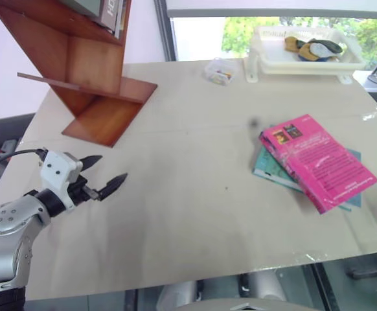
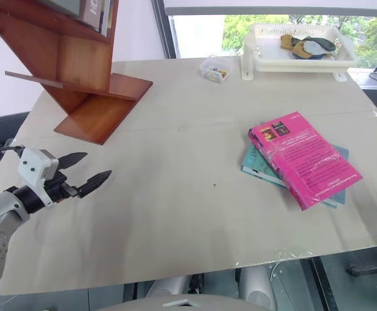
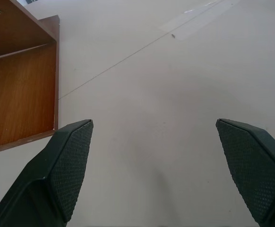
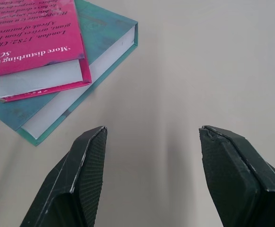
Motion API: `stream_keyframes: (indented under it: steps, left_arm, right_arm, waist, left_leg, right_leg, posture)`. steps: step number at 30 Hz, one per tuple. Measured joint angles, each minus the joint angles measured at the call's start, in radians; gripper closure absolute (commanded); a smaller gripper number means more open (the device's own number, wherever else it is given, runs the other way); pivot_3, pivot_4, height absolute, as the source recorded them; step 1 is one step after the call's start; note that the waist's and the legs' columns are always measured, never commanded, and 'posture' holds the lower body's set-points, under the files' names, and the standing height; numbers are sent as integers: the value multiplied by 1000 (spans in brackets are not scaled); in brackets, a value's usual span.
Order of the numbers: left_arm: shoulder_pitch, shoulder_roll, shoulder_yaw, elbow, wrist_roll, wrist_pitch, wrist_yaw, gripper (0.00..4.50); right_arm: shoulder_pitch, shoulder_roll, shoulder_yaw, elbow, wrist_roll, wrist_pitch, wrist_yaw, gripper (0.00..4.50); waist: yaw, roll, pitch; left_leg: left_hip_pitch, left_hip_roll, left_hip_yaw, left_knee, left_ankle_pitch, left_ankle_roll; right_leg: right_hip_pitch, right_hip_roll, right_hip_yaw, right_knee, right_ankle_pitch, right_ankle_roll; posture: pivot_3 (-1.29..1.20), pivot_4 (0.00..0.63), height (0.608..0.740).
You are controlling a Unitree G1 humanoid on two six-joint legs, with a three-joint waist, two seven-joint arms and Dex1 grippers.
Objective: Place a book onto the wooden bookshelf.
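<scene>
Evidently the task was caught at its very start, with nothing yet grasped. The book (image 1: 318,161), bright pink with white lettering, was seen lying flat on the table (image 1: 188,214) toward its right side, resting crosswise on top of a teal-blue book (image 1: 271,170) and untouched by either arm. The wooden bookshelf (image 1: 88,71) was seen standing at the table's far left corner, well apart from the book, with a few grey books (image 1: 111,13) already lodged in its upper part.

The left gripper (image 1: 101,175) was held above the bare table near the left edge, its jaws spread wide and empty, the base board of the shelf being visible just beyond one finger in its wrist view. The right gripper (image 4: 149,170) was likewise shown with jaws spread and nothing between them, the corners of the two stacked books lying a little ahead of its fingertips.

The step in hand was judged to be the approach to the pink book, most likely by the right arm, since it was the nearer. For the next move, the right gripper would need to be brought onto an overhanging edge of the pink cover, so that only that book was pinched and the teal one left behind. A white plastic tray (image 1: 266,61) at the far edge played no part.
</scene>
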Motion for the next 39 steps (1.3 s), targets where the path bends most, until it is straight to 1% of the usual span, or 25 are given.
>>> stream_keyframes:
  steps: [13, 27, 31, 36, 39]
  left_arm:
    - [-39, 0, -6, 2, 0, 4, -2, 30]
    - [-21, 2, -7, 0, 0, 15, -28, 30]
    - [-35, 5, -7, -7, -22, 15, -50, 30]
    - [-52, 48, -8, -12, -50, 18, -116, 30]
    - [-89, 68, 1, -14, -162, 60, -200, 30]
  right_arm:
    - [-12, 0, 0, 24, -28, -10, 15, 1354]
    - [-53, 0, 15, 53, -53, -19, 14, 1354]
    - [-122, 21, 24, 51, -53, -12, -54, 1354]
    - [-163, 24, 93, 25, -115, 2, -154, 1354]
    - [-245, 35, 127, 24, -142, 10, -245, 1354]
  waist:
    - [1, 0, 0]
    - [0, 0, 0]
    - [-1, 0, 0]
    - [-1, 0, 0]
    - [-2, 0, 0]
  left_leg:
    - [0, 0, 0, 0, 0, 0]
    - [0, 0, 0, 0, 0, 0]
    - [0, 0, 1, 0, 0, 0]
    - [0, 0, 1, 0, 0, 0]
    - [0, 0, 1, 1, 0, 0]
  right_leg:
    - [0, 0, 0, 0, 0, 0]
    - [0, 1, 0, 0, 0, 0]
    - [0, 1, 1, 0, 0, 0]
    - [0, 1, 0, 1, 0, 0]
    - [0, 1, 1, 0, 0, 0]
  posture:
    - [0, 150, 740]
    - [0, 150, 740]
    - [0, 150, 740]
    - [0, 150, 740]
    - [0, 150, 740]
